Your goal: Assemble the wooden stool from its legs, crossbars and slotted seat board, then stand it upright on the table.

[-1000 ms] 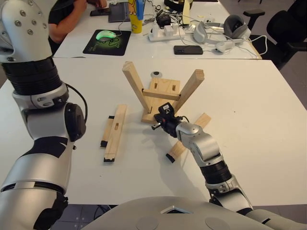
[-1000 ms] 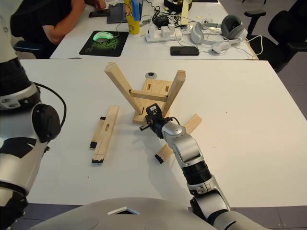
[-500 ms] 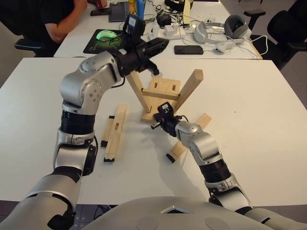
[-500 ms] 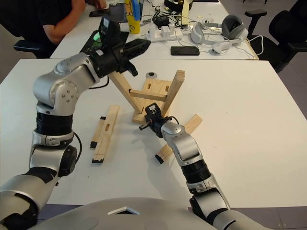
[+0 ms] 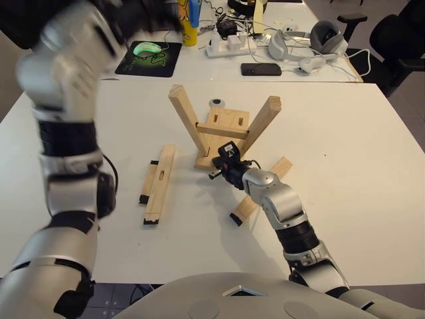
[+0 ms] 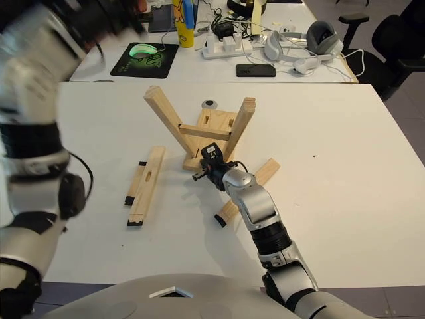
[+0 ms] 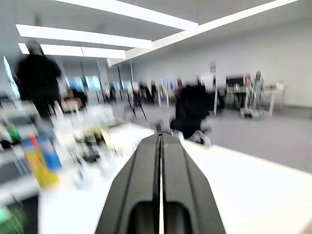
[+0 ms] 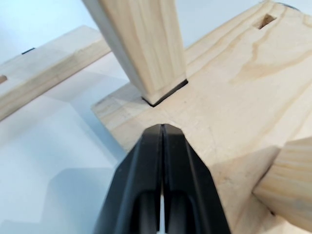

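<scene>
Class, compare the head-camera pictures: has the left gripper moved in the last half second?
Yes. The left gripper, shut, has swung up and to the robot's left, away from the stool leg it was beside. That leg has not shifted.

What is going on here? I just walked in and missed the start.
A humanoid robot is partway through assembling wooden parts on the white table. The seat board lies flat with two legs standing up from it, joined by a crossbar. The right gripper, shut and holding nothing, sits at the board's near edge. The left gripper, also shut, is raised high, away from the parts. Two loose pieces lie left of the board, and a third piece lies right of it.
</scene>
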Available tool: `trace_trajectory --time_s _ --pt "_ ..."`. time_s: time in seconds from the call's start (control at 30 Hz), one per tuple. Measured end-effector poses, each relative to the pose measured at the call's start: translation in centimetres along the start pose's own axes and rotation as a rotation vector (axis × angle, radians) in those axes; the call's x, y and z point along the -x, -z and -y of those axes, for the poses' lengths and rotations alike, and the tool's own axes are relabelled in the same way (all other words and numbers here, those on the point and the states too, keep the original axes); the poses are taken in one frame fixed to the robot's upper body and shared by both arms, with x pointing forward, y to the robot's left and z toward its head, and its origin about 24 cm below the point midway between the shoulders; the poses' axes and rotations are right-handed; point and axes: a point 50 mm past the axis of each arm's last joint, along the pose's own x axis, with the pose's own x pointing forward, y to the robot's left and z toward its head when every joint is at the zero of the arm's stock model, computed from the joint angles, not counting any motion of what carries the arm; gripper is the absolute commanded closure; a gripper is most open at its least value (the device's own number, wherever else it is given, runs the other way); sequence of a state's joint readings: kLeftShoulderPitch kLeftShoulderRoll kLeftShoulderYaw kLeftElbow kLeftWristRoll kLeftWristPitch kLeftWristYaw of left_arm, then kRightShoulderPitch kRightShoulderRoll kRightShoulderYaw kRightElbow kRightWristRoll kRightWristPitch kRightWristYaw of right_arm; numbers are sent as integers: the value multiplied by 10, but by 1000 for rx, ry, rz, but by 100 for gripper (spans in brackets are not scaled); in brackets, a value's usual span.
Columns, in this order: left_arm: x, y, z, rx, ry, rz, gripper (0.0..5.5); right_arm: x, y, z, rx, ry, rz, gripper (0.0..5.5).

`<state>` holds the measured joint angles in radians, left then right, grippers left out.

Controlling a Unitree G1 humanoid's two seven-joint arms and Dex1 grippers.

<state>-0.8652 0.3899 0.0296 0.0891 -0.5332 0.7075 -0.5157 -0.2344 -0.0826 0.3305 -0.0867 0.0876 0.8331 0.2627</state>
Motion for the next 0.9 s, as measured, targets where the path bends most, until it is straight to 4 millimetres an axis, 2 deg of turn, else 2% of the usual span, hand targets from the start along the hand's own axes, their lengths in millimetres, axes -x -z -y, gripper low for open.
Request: trace_trajectory --time_s 0.03,0.13,0.23,0.37,0.5,0.53,0.6,0.67,0.73,0.8,0.9 --pt "-1 37 8 63 26 -58 548 0 0 0 1 -2 1 550" --pt "3 43 24 13 68 -34 548 0 2 2 10 6 -9 550" --pt "3 40 27 12 70 -18 548 1 2 3 13 11 -10 550" --pt "0 30 20 73 16 10 548 1 1 3 13 8 -9 550" --pt "7 -13 1 26 -96 159 548 0 1 2 19 5 -3 550" --pt "13 -22 -10 -19 -164 180 548 -1 2 2 24 2 12 550" --pt "24 -26 -24 -77 -264 174 548 0 6 2 28 8 54 550" --pt "35 -14 -34 -107 -333 133 548 2 6 2 27 15 97 550" --pt "42 11 -37 -85 -367 70 548 5 5 3 28 21 136 550" --pt "48 32 -31 -78 -378 16 548 9 2 4 54 34 166 550" --pt "53 43 -17 -102 -373 -16 548 23 -20 7 103 54 286 550"
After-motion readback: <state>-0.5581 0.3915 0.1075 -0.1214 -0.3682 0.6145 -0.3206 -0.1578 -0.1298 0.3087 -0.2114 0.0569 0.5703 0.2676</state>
